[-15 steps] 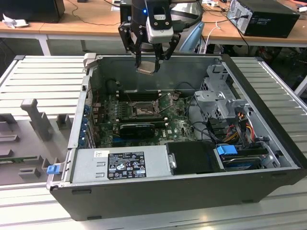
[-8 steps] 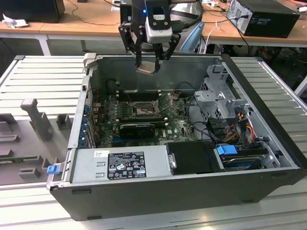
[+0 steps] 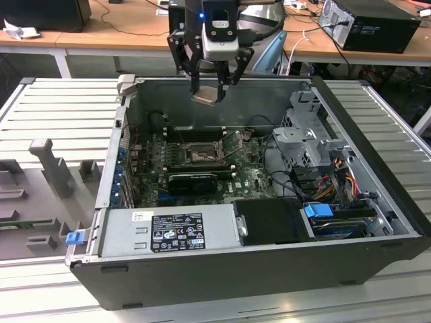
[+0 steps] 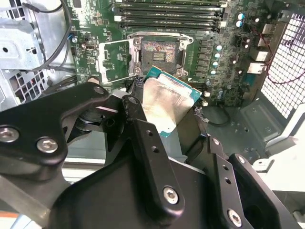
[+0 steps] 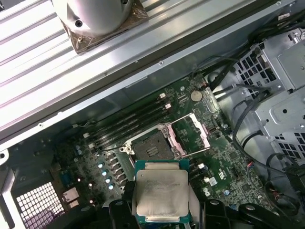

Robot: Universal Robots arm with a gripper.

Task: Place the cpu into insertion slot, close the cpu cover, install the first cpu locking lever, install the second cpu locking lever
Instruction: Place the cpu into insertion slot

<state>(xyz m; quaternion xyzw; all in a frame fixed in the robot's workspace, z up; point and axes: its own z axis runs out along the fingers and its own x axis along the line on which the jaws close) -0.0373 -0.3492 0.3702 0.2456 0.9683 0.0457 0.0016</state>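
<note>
My gripper [image 3: 207,92] hangs above the open computer case near its back wall, shut on the cpu [image 3: 206,94]. The cpu [image 5: 161,192] is a flat square chip with a silver-grey face and green edge, held between the black fingers [image 4: 138,129] in both wrist views. Below it on the green motherboard lies the insertion slot [image 3: 201,156], a black-framed square socket [image 4: 160,51] with its centre exposed [image 5: 152,149]. The cpu cover [image 4: 114,59] stands swung open beside the slot, a framed plate with a window [image 5: 194,131].
Long black memory slots [image 4: 169,14] run beside the socket. A metal drive cage [image 3: 310,134] with cables fills the case on the exterior view's right. A power supply [image 3: 168,232] sits at the front, and a black ribbed heatsink block [image 3: 192,182] lies in front of the socket.
</note>
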